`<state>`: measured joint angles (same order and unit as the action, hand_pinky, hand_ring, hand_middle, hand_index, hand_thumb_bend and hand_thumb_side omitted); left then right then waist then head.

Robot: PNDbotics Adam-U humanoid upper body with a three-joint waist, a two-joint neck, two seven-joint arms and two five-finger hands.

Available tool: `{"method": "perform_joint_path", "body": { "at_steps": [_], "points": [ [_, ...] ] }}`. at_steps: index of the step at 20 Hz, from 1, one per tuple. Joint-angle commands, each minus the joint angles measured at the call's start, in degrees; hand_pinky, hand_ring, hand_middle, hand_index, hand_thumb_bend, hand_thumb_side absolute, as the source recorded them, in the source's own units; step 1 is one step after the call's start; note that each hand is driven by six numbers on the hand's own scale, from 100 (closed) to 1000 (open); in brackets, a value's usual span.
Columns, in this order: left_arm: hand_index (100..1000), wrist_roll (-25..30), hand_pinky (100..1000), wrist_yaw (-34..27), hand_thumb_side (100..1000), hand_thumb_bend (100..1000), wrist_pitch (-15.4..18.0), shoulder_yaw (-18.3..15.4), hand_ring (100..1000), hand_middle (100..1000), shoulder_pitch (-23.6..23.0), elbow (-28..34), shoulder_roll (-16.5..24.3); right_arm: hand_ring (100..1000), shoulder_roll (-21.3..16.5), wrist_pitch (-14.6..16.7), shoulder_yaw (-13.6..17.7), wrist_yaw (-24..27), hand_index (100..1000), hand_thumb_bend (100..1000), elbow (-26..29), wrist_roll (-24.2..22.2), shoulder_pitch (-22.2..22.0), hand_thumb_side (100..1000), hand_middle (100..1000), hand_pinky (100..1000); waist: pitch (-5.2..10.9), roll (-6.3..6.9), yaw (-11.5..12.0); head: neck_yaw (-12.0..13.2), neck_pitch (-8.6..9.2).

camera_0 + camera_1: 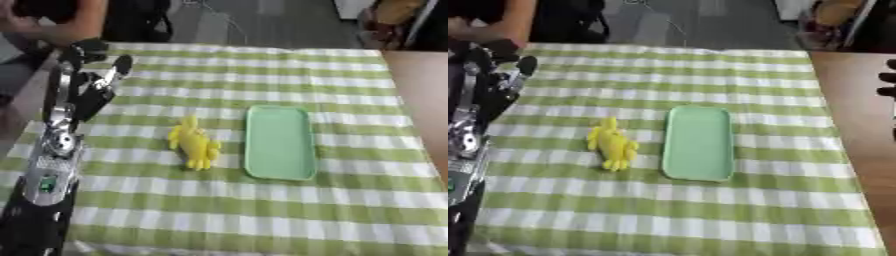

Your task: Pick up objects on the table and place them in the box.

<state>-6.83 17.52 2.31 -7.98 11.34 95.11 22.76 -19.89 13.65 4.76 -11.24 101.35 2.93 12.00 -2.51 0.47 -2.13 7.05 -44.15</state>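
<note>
Left eye view: yellow toy [194, 144] lies at table centre, touching nothing but the cloth.
Green tray [279, 142] sits just beside the toy, at its 3 o'clock, on the green-white check cloth [262, 210]. Left hand [92, 75] is up at 10 o'clock, well apart from both; can't tell if fingers are apart or together. Right hand [888, 85]: only dark fingertips at the 3 o'clock edge, can't tell either.

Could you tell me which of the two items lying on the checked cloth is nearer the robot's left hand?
The yellow toy: it lies on the left-hand side of the green tray, which sits farther right on the cloth.
</note>
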Motion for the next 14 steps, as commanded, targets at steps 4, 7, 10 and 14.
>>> {"method": "perform_joint_path", "body": {
  "at_steps": [4,7,10,14],
  "points": [
    [791,9.5,489,5.2,666,691,-1.9,5.7,743,816,0.1,1.9,15.4,762,-1.4,0.2,0.1,0.1,893,100,1.3,-0.3,0.5,798,784,696,0.90,0.67,-0.7,0.6,0.04],
    [794,12.7,498,4.9,669,695,-1.9,7.5,748,817,0.1,1.8,19.1,762,-1.5,0.2,0.1,0.1,893,100,1.3,-0.4,0.4,797,784,696,0.95,0.85,-0.9,0.7,0.04],
    [796,14.1,500,4.7,670,697,-1.8,8.1,750,817,0.2,2.1,20.4,761,-1.5,0.2,0.1,0.1,893,100,1.3,-0.4,0.5,797,784,696,0.98,0.93,-1.0,0.7,0.04],
    [797,15.0,500,4.6,672,698,-1.7,8.4,750,816,0.4,2.3,20.6,761,-1.5,0.2,0.1,0.1,893,100,1.2,-0.4,0.4,798,783,696,1.00,0.94,-1.1,0.7,0.04]
  ]
}}
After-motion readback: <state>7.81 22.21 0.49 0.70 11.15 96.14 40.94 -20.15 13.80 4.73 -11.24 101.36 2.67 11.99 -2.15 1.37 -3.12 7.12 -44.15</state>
